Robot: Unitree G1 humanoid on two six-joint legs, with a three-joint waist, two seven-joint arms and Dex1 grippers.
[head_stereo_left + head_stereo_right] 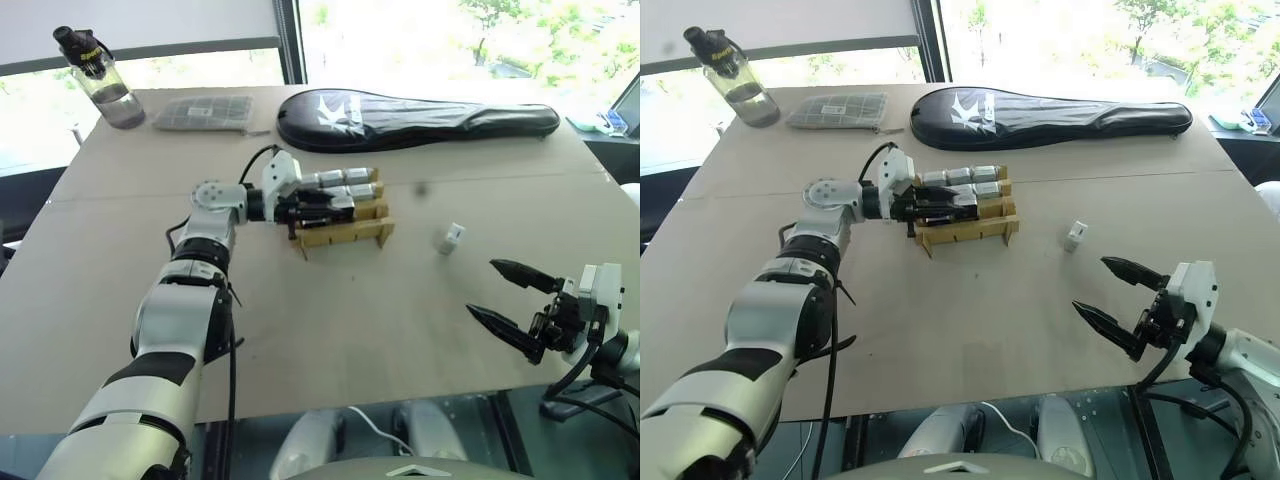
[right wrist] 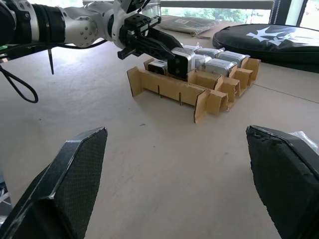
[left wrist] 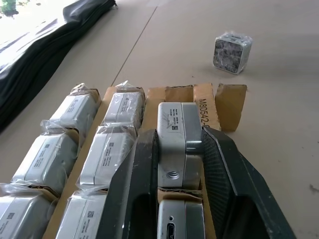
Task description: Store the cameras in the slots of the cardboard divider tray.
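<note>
The cardboard divider tray (image 1: 345, 236) sits mid-table, with several plastic-wrapped cameras (image 3: 112, 149) in its far and middle rows. My left gripper (image 1: 345, 207) reaches across the tray from its left end and is shut on a silver camera (image 3: 178, 149), held low over the near row between the cardboard strips. Another camera (image 3: 180, 224) sits in that row behind it. One loose camera (image 1: 450, 237) stands on the table to the right of the tray. My right gripper (image 1: 483, 288) hovers open near the front right of the table, with nothing between its fingers.
A long black racket bag (image 1: 415, 118) lies across the back of the table. A grey gridded pack (image 1: 203, 113) and a water bottle (image 1: 100, 80) stand at the back left. The table's front edge (image 1: 400, 395) runs just below my right gripper.
</note>
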